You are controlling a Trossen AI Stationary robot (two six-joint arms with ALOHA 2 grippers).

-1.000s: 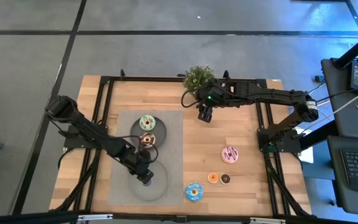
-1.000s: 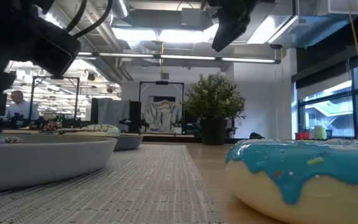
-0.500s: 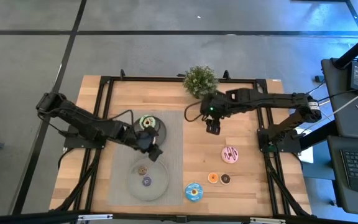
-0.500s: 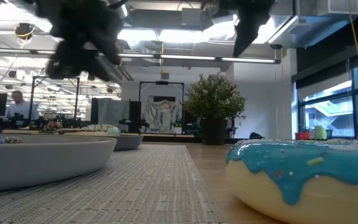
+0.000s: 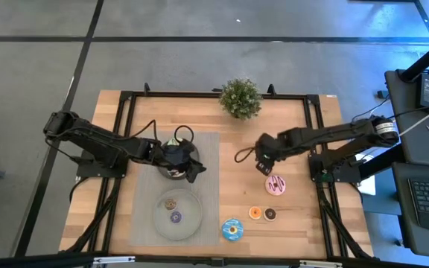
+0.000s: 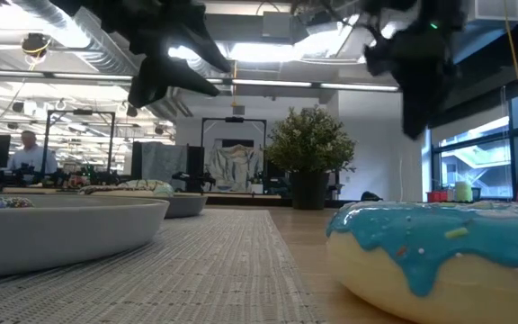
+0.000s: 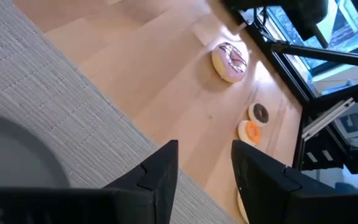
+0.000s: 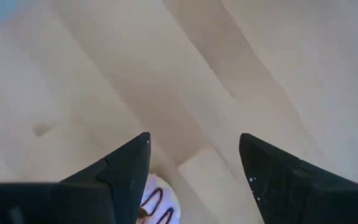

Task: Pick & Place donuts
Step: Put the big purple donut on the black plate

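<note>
Right tool (image 5: pixel 265 168) moved beside pink-striped donut (image 5: pixel 275 184), open, empty | left tool (image 5: pixel 196 168) open

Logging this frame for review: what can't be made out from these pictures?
- High view: what lies on the far plate is mostly hidden by the left gripper.
- Right wrist view: the pink-striped donut is cut off by the picture's edge between the right gripper fingers.
- Low view: the blue donut blocks the table behind it, and the near plate rim hides its contents.
</note>
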